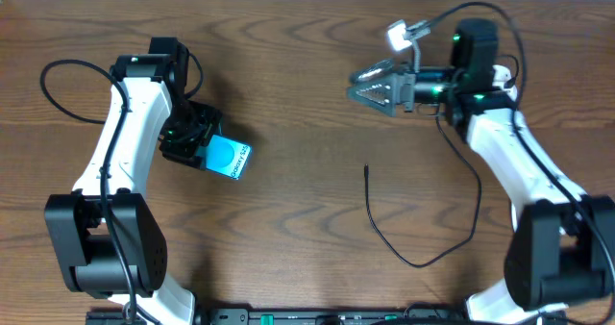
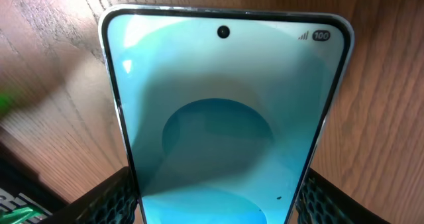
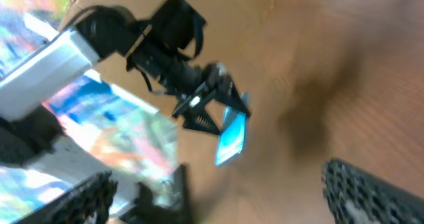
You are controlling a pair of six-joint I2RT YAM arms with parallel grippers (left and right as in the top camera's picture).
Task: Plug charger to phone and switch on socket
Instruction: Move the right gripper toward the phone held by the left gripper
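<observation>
- left claw grips the phone, left of centre
- right claw wide open, empty; charger lies loose on the surface
- I'd pinch right behind its tip so it points straight

Overhead: left gripper covers the 10 o'clock end of the phone. The charger goes out of sight behind the right arm at 2 o'clock, tip too small to identify. Left wrist cam: phone runs off the 6 o'clock edge, I can't see its lower end; finger pads clipped at 5 and 7. Right wrist cam is motion-smeared, screen text unreadable.
</observation>
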